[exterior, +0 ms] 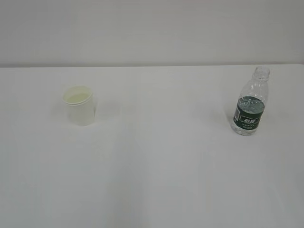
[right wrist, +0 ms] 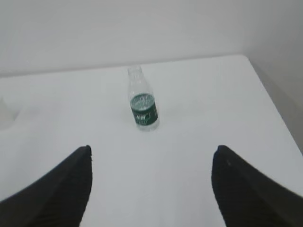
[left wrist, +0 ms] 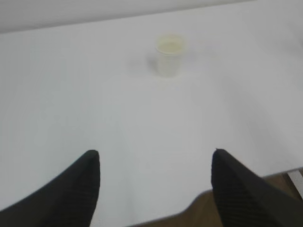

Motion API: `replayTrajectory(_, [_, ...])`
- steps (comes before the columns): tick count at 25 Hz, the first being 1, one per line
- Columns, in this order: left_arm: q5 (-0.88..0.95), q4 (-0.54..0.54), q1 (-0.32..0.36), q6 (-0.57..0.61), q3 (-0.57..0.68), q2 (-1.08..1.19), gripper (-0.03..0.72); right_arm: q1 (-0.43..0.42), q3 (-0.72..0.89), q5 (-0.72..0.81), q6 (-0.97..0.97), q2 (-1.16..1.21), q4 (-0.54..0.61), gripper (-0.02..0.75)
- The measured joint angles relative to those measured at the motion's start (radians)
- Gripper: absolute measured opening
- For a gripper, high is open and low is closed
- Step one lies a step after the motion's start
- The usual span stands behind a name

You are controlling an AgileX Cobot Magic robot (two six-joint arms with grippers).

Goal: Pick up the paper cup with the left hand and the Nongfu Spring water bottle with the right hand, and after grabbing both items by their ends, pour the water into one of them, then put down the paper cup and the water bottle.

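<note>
White bench (exterior: pixel 152 180): cup (exterior: pixel 80 105) and bottle (exterior: pixel 250 105) stand untouched; our left hand (left wrist: pixel 155 182) and right hand (right wrist: pixel 151 182) gape apart; everything remains.

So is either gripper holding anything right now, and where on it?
Nothing held: left gripper and right gripper are open, short of the paper cup and bottle.

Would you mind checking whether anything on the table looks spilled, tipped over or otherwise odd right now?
Nothing stands out. The paper cup stands upright on the left of the white table, and the Nongfu Spring water bottle stands upright on the right, uncapped, which suits pouring. No puddle or damage shows around either.
</note>
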Motion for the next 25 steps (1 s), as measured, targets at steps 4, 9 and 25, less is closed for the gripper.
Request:
replayTrajectory(4, [0.099, -0.045, 0.000, 0.007, -0.018, -0.027, 0.525, 0.000, -0.036, 0.110, -0.032, -0.026, 0.027, 0.587])
replayTrajectory(9, [0.111, -0.053, 0.000, 0.009, -0.022, -0.138, 0.524, 0.000, -0.042, 0.121, -0.037, -0.084, 0.035, 0.587])
replayTrajectory(25, [0.117, -0.062, 0.000, 0.009, 0.159, -0.195, 0.480, 0.000, 0.078, 0.124, -0.041, -0.085, 0.023, 0.587])
